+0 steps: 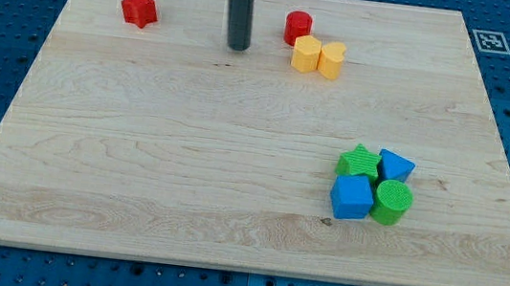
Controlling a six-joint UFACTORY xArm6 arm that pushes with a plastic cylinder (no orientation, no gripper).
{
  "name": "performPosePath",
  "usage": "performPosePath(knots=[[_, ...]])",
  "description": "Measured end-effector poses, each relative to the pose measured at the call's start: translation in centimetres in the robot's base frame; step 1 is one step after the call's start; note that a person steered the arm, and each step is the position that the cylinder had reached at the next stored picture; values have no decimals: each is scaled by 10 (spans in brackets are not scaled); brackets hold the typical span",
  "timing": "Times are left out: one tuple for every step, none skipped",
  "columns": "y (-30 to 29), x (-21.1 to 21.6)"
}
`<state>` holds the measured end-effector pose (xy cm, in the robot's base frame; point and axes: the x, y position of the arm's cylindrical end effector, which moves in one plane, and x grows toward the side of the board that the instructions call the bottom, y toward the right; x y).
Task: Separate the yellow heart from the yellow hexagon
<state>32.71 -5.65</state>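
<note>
- Wooden table (pixel 137 168) on a blue pegboard.
- Yellow hexagon (pixel 306 53) touches yellow heart (pixel 332 59), seemingly.
- My tip (pixel 238 49), no hand, holds nothing, left of both, apart.

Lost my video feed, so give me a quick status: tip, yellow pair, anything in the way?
My tip to the view's left of the yellow hexagon, apart. Yellow heart touching hexagon's right side. Red cylinder crowding hexagon's top edge.
</note>
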Motion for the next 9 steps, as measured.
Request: performPosePath(knots=[[-18,8],[-19,8],[-19,8],[-19,8],[-19,6],[-6,-13],[14,-37],[70,-28],[141,0]])
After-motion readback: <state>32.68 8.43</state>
